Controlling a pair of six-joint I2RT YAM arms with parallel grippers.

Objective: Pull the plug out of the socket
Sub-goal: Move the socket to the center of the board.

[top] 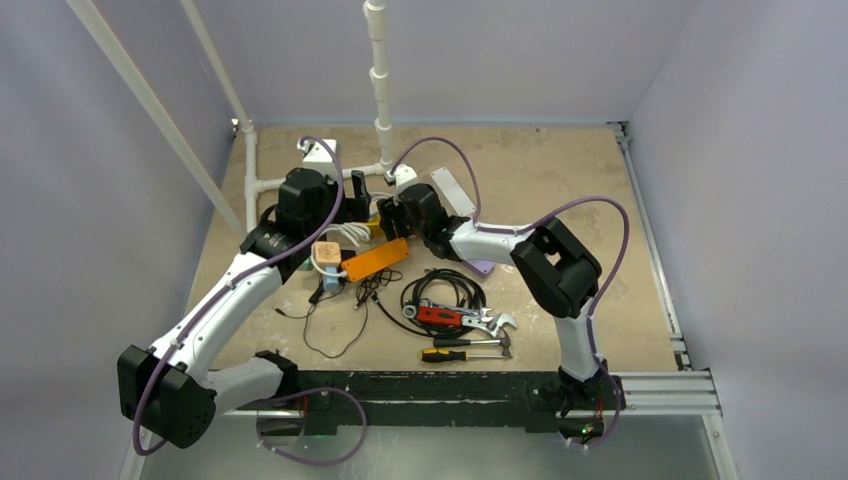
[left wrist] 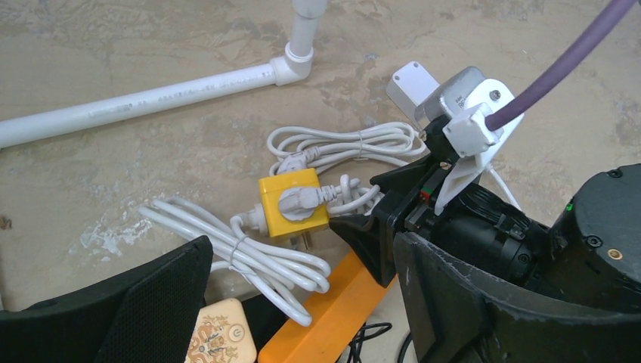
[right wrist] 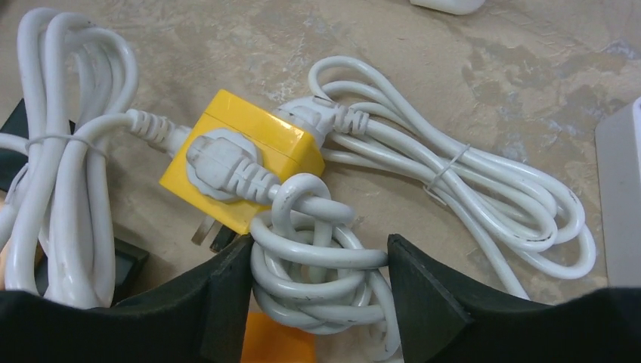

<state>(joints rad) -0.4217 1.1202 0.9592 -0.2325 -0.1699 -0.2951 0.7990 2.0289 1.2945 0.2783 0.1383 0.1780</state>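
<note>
The yellow socket cube (right wrist: 253, 144) lies on the tabletop (right wrist: 491, 91), a white plug (right wrist: 219, 166) seated in its top face. The right hand (right wrist: 317, 261), released, straddles the knotted cord (right wrist: 306, 253) just beside it; the left hand (left wrist: 298, 253) is released and empty. We judge that pulling the cord would drag the unheld cube along.

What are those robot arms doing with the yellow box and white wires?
They're trying to unplug a white plug from the yellow socket cube. The right gripper has its jaws open around that plug's bunched cable. The left gripper hovers open nearby. The plug is not out yet.
</note>
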